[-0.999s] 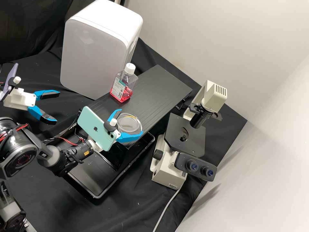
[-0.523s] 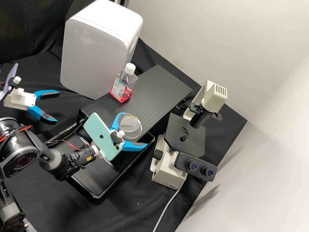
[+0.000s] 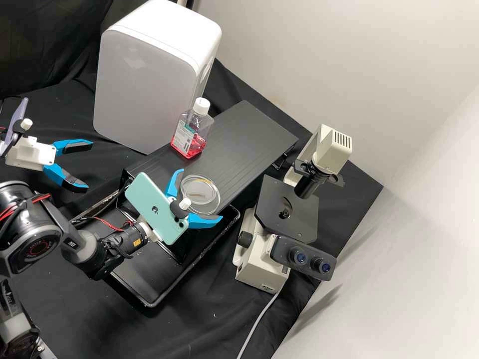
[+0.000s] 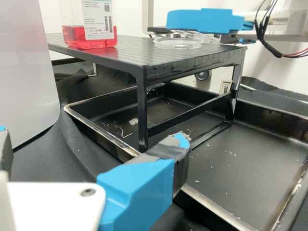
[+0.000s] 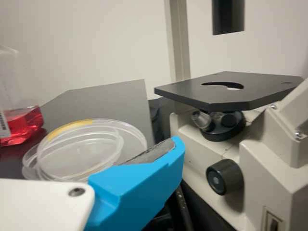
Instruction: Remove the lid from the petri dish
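A clear petri dish [image 3: 200, 192] with its lid tilted and partly off sits near the front edge of the raised black platform [image 3: 234, 144]. My right gripper [image 3: 200, 195] is open, with one blue finger [image 3: 172, 182] on the dish's left side and the other [image 3: 205, 221] at its front. I cannot tell whether they touch it. In the right wrist view the dish [image 5: 82, 149] lies just beyond my blue finger [image 5: 144, 173]. My left gripper [image 3: 86, 167] hangs open and empty far to the left over the black cloth. Its finger [image 4: 149, 178] shows in the left wrist view, with the dish [image 4: 180, 42] distant.
A bottle of red liquid [image 3: 190, 130] stands at the platform's back left, in front of a white box [image 3: 149, 70]. The platform stands in a shallow black tray [image 3: 149, 294]. A microscope [image 3: 289, 219] stands close on the right.
My right gripper has rolled at the wrist and its front finger has swung down toward the platform's front edge. The dish and the left arm have stayed put.
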